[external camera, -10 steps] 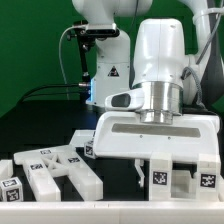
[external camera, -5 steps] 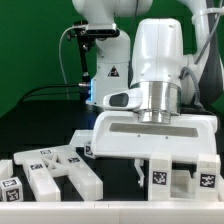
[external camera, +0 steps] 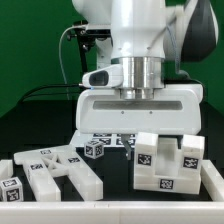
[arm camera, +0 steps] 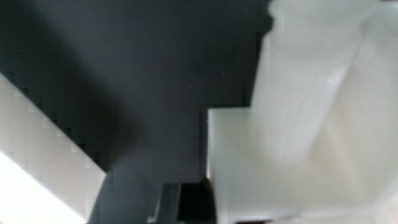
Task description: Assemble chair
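Nearest to the camera in the exterior view, a group of loose chair parts (external camera: 58, 176) lies on the black table (external camera: 118, 188) at the exterior view's left. They are white bars and slabs, each with black-and-white square tags, lying close together. At the exterior view's right is a chunky chair block (external camera: 168, 163), also white, with a tag on its front face and others on its top. It has a notch in the middle of its upper side and is held up off the table, apart from the group.

A little further back, between the two, sits a small cube (external camera: 95, 150) with a tag on it, just beside the group. Behind the cube lies the marker board (external camera: 112, 139), flat on the table, partly under the gripper.

The gripper (external camera: 135, 135) hangs over the middle of the table, above and behind the chair block. Its wide white body hides most of the fingers, but the jaws are clenched on the chair block. The wrist view is blurred: it shows only a tall white shape (arm camera: 311, 100) against the dark table, and I cannot tell what it is.

The arm (external camera: 140, 40) rises from the gripper. Behind it is a green curtain (external camera: 30, 50).
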You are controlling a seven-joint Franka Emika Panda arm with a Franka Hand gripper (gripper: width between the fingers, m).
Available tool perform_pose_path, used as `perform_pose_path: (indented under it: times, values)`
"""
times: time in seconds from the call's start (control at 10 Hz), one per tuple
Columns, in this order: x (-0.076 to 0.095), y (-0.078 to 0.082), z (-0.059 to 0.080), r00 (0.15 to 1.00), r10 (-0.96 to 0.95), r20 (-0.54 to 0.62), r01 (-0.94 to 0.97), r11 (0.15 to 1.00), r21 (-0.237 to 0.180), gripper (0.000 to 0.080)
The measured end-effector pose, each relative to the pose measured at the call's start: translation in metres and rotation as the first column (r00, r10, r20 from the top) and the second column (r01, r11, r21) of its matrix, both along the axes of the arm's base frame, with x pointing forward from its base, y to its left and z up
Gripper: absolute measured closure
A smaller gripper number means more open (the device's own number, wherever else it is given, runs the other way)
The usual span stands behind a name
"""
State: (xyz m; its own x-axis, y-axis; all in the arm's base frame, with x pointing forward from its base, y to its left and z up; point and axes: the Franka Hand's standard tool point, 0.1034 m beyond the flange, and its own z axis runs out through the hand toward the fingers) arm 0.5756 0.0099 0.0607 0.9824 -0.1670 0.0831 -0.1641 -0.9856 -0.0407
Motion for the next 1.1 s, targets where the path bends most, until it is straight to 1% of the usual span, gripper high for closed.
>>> perform_pose_path:
  times: [0.1, 0.2, 0.3, 0.4, 0.5, 0.7, 0.8, 0.9, 1.0, 1.1]
  values:
    - [-0.004, 0.002, 0.004, 0.993, 0.012, -0.115, -0.009, 1.000, 0.023, 0.0770]
    - [-0.001, 0.003, 0.011, 0.979, 0.023, -0.203, -0.017, 0.999, 0.030, 0.0770]
    - [0.006, 0.007, 0.013, 0.966, 0.034, -0.256, -0.029, 0.999, 0.023, 0.0770]
    - [0.005, 0.011, 0.011, 0.951, 0.024, -0.309, -0.018, 1.000, 0.020, 0.0770]
    - [-0.001, 0.011, 0.010, 0.920, 0.028, -0.390, -0.016, 0.999, 0.034, 0.0770]
    - [-0.004, 0.006, 0.011, 0.856, 0.030, -0.515, -0.003, 0.999, 0.053, 0.0770]
    - [-0.008, 0.006, 0.020, 0.787, 0.053, -0.615, -0.005, 0.997, 0.081, 0.0770]
    - [-0.003, 0.003, 0.015, 0.738, 0.081, -0.670, -0.015, 0.995, 0.103, 0.0770]
    - [0.003, 0.001, 0.008, 0.722, 0.096, -0.685, -0.022, 0.993, 0.116, 0.0770]
    - [0.005, -0.006, 0.005, 0.720, 0.090, -0.688, -0.011, 0.993, 0.119, 0.0770]
